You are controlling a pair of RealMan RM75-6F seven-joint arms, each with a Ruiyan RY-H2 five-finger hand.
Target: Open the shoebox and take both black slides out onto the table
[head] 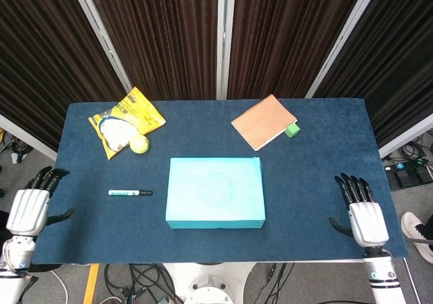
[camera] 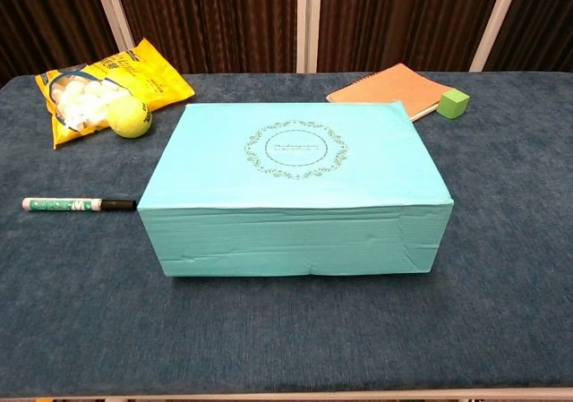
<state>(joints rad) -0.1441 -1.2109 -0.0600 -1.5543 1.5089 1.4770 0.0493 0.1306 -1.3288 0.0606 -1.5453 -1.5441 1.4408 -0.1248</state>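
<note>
Turquoise shoebox [camera: 295, 183] lid-down, closed, mid-bench [head: 318, 162]; marker [head: 130, 193] just left of it, notebook [head: 264, 122] behind right. Left hand [head: 28, 210] and right hand [head: 366, 217] well apart from box, fingers spread, holding nothing

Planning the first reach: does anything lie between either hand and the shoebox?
Right hand has bare table to the shoebox. The marker lies between the left hand and the box.
</note>
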